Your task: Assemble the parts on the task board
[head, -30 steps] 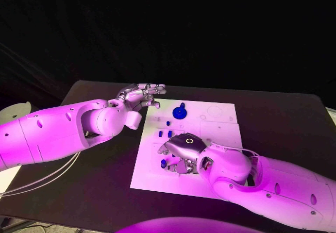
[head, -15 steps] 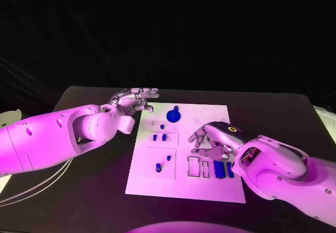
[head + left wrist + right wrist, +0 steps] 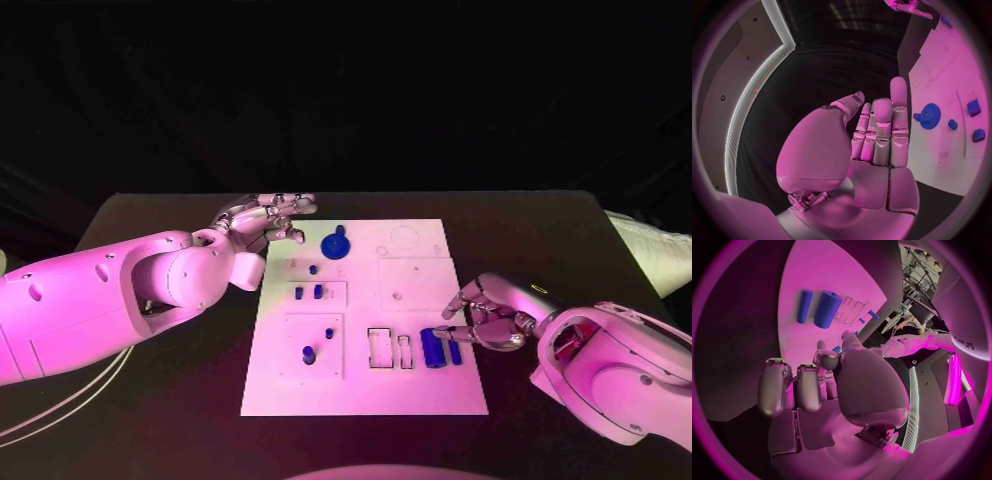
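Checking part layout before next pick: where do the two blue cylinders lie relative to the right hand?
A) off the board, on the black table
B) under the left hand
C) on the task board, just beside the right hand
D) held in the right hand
C: the two blue cylinders lie side by side on the task board, next to the right hand, which holds nothing.

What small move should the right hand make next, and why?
Probably a short reach toward the two blue cylinders lying side by side near the task board's right edge. The right hand hovers just beside them, fingers apart, holding nothing, so they are its nearest loose parts. The left hand sits off the board's far left corner, near the blue gear.
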